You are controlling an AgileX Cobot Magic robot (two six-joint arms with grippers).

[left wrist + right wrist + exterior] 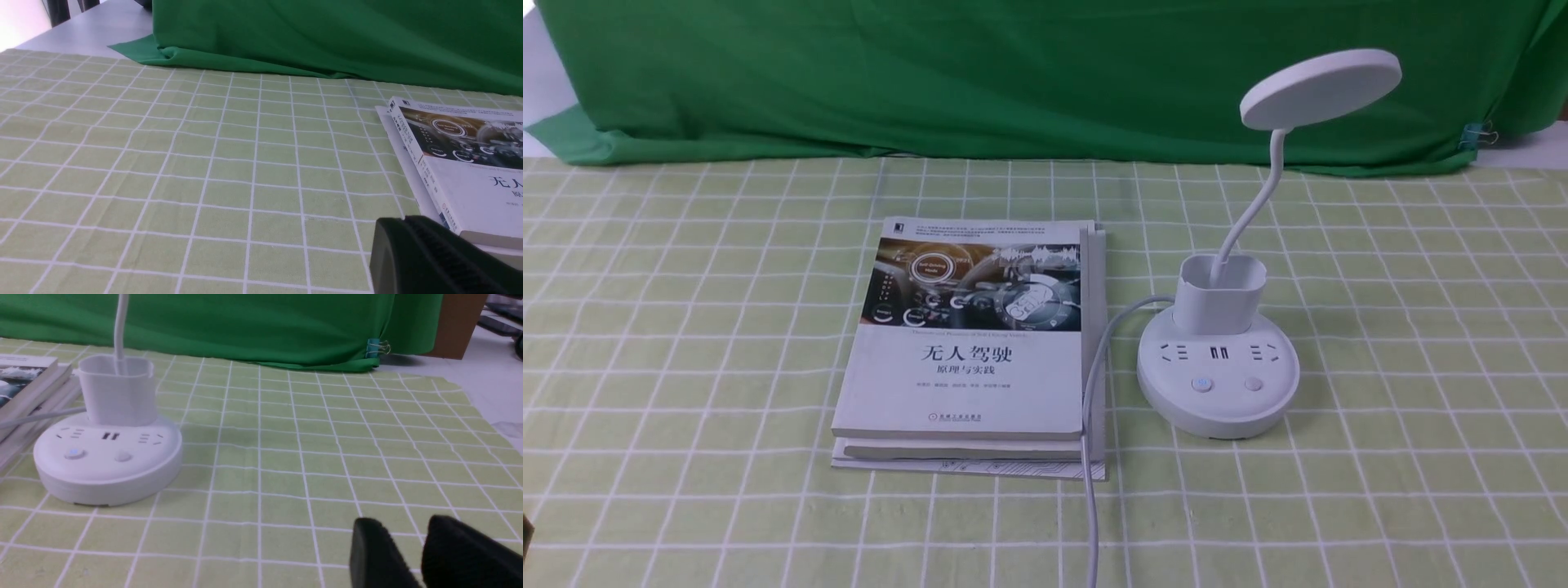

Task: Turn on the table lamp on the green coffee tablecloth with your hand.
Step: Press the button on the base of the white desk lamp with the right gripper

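The white table lamp (1217, 380) stands on the green coffee tablecloth (1380, 457), right of centre. Its disc head (1321, 87) tilts up on a bent neck and looks unlit. The round base carries two buttons; the left button (1201, 384) glows faintly blue, the right button (1253, 384) is plain. No arm or hand shows in the front view. In the right wrist view the lamp (107, 457) sits well away from my right gripper (404, 526), which is open and empty, low over the cloth (286, 465). My left gripper (404, 220) is shut and empty, well short of the book.
A stack of books (972, 359) lies just left of the lamp, and the lamp's white cord (1090, 425) runs over its right edge toward the front. A dark green backdrop (1013, 73) hangs behind, held by a clip (1474, 135). A brown box (457, 322) stands beyond the cloth's far right corner.
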